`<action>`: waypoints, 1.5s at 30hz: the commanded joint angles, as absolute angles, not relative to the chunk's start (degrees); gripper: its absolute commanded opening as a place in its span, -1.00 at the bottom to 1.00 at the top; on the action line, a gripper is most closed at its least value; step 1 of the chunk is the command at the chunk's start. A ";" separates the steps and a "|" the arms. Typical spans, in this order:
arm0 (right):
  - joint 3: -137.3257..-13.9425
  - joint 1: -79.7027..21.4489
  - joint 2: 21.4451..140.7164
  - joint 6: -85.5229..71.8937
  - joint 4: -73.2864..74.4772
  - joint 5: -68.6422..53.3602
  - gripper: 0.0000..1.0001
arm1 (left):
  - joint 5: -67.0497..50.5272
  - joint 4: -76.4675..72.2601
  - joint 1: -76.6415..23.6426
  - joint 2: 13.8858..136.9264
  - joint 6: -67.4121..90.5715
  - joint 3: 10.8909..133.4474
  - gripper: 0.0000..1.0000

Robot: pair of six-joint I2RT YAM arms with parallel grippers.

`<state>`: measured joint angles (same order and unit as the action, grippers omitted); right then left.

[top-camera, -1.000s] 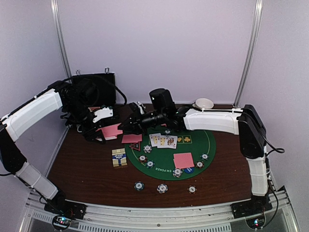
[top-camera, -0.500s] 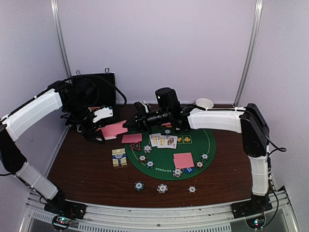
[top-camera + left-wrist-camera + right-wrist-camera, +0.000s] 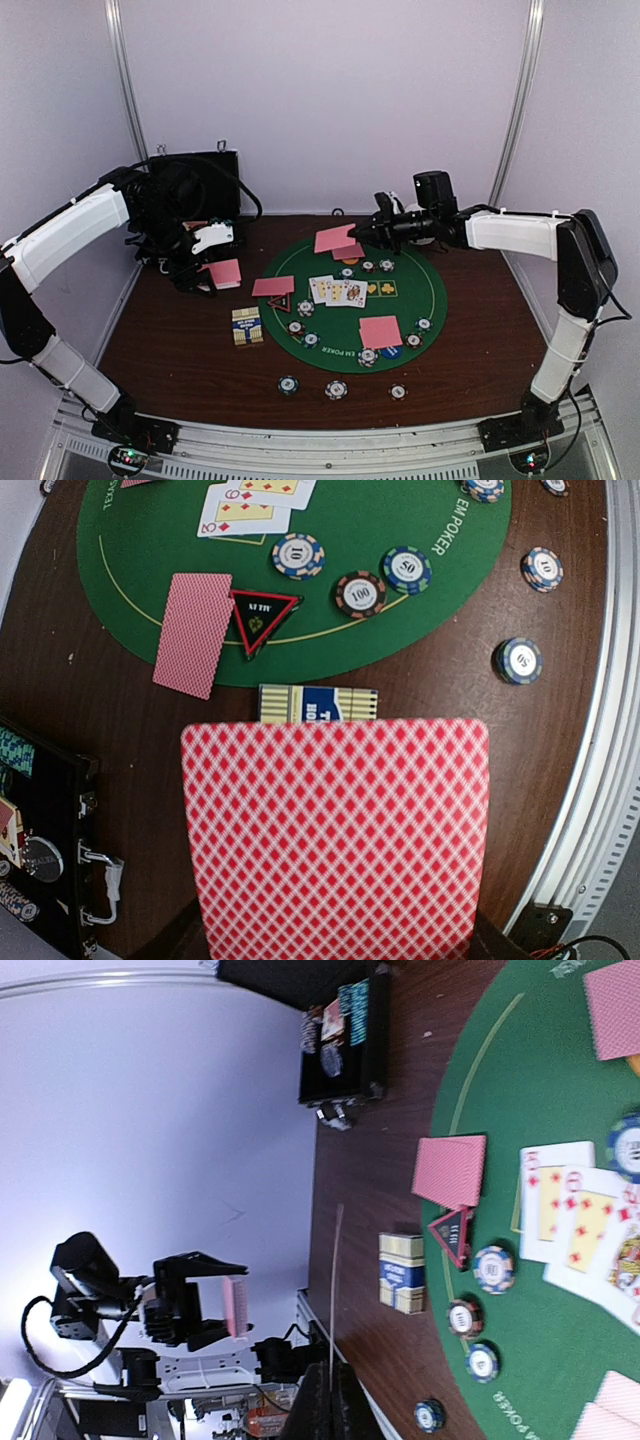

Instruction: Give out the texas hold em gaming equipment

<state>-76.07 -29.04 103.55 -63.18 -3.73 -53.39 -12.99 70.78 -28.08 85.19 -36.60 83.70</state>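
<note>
Your left claw (image 3: pixel 203 268) clamped on pink-backed cards (image 3: pixel 335 830) above bench (image 3: pixel 170 350). Your right claw (image 3: pixel 366 232) pinches single pink-backed card (image 3: pixel 333 238) over far edge of green mat (image 3: pixel 412 300).

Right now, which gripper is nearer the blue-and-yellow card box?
Left. The left gripper hangs just behind and left of the card box; the right gripper is over the mat's far edge.

left arm (image 3: pixel 70 235) is bending over far left | left gripper (image 3: pixel 205 268) is clamping pink cards (image 3: pixel 226 272) | right arm (image 3: pixel 510 232) is stretching leftward | right gripper (image 3: pixel 358 237) is pinching single card (image 3: pixel 334 238)
</note>
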 commanded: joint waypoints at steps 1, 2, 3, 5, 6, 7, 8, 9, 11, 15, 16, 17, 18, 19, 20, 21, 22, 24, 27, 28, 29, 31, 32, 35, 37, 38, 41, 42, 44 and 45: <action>-72.30 -23.89 101.09 -53.19 4.63 -51.28 -1.00 | -13.54 70.14 -28.04 84.81 -37.35 84.34 -1.00; -72.03 -22.82 101.06 -51.18 6.72 -50.64 -1.00 | -13.62 70.14 -28.04 84.79 -37.35 84.37 -1.00; -71.86 -21.75 101.25 -49.61 8.32 -50.09 -1.00 | -13.66 70.14 -28.04 84.79 -37.35 84.45 -1.00; -71.52 -20.32 102.16 -47.14 10.42 -49.55 -1.00 | -13.93 70.20 -28.04 84.80 -37.30 84.53 -1.00; -71.23 -19.93 102.68 -46.24 10.82 -49.32 -1.00 | -13.99 70.22 -28.04 84.80 -37.27 84.55 -1.00; -71.12 -19.58 103.32 -45.35 11.44 -49.03 -1.00 | -14.00 70.21 -28.04 84.77 -37.27 84.55 -1.00; -71.03 -19.38 104.04 -44.56 11.99 -48.78 -1.00 | -14.05 70.22 -28.04 84.80 -37.27 84.63 -1.00; -71.09 -19.29 104.81 -43.55 12.59 -48.24 -1.00 | -14.08 70.27 -28.04 84.80 -37.27 84.64 -1.00; -71.11 -19.10 105.99 -41.82 13.99 -46.73 -1.00 | -14.15 70.39 -28.04 84.78 -37.21 84.64 -1.00; -70.87 -18.81 108.24 -40.37 13.59 -44.24 -1.00 | -14.17 70.58 -28.04 84.77 -37.27 84.73 -1.00; -70.91 -18.73 108.73 -39.82 13.81 -43.36 -1.00 | -14.15 70.66 -28.04 84.70 -37.20 84.80 -1.00; -70.98 -18.72 109.05 -39.34 13.91 -42.54 -1.00 | -14.29 70.74 -28.04 84.72 -37.18 84.86 -1.00; -70.95 -18.64 109.55 -39.10 13.86 -42.05 -1.00 | -14.25 70.77 -28.04 84.68 -37.12 84.90 -1.00; -70.88 -18.58 109.98 -38.99 13.55 -41.82 -1.00 | -14.27 70.79 -28.04 84.62 -37.13 84.86 -1.00; -70.92 -18.56 110.40 -38.71 13.42 -41.41 -1.00 | -14.34 70.76 -28.04 84.52 -37.16 84.82 -1.00; -71.05 -18.55 110.73 -38.25 13.73 -40.61 -1.00 | -14.36 70.75 -28.04 84.47 -37.12 84.82 -1.00; -71.17 -18.50 111.00 -37.78 13.82 -39.86 -1.00 | -14.46 70.80 -28.04 84.51 -37.09 84.77 -1.00; -71.13 -18.40 111.55 -37.32 13.42 -38.86 -1.00 | -14.49 70.76 -28.04 84.54 -37.09 84.73 -1.00; -71.10 -18.38 112.30 -37.34 13.06 -38.08 -1.00 | -14.45 70.82 -28.04 84.47 -37.08 84.73 -1.00; -70.96 -18.38 112.54 -37.47 12.81 -38.06 -1.00 | -14.43 70.81 -28.04 84.42 -37.07 84.73 -1.00; -70.93 -18.41 112.81 -37.36 12.91 -37.91 -1.00 | -14.49 70.79 -28.04 84.46 -37.08 84.73 -1.00; -71.18 -18.42 113.23 -36.75 13.81 -37.11 -1.00 | -14.46 70.80 -28.04 84.46 -37.09 84.81 -1.00; -71.27 -18.38 113.36 -36.58 14.24 -36.67 -0.97 | -14.50 70.85 -28.04 84.40 -37.09 84.81 -1.00; -71.32 -18.37 112.86 -35.56 15.97 -34.87 -0.58 | -14.64 70.92 -28.04 84.44 -37.09 84.81 -1.00; -71.45 -18.37 111.62 -34.89 17.30 -32.99 -0.37 | -14.68 70.98 -28.04 84.46 -37.08 84.81 -1.00; -71.56 -18.37 110.85 -34.50 17.91 -32.00 -0.31 | -14.75 71.01 -28.04 84.46 -36.99 84.86 -1.00; -72.18 -18.49 108.36 -33.73 19.84 -29.52 -0.21 | -14.91 71.03 -28.04 84.50 -36.91 84.97 -1.00; -72.50 -18.54 107.20 -33.55 20.56 -28.56 -0.19 | -14.96 71.05 -28.04 84.53 -36.84 84.99 -1.00; -72.80 -19.21 105.12 -33.30 21.64 -27.14 -0.09 | -15.23 70.97 -27.99 84.58 -36.74 85.12 -1.00; -73.08 -19.80 103.99 -33.28 22.21 -26.65 -0.04 | -15.41 71.01 -28.03 84.61 -36.64 85.16 -1.00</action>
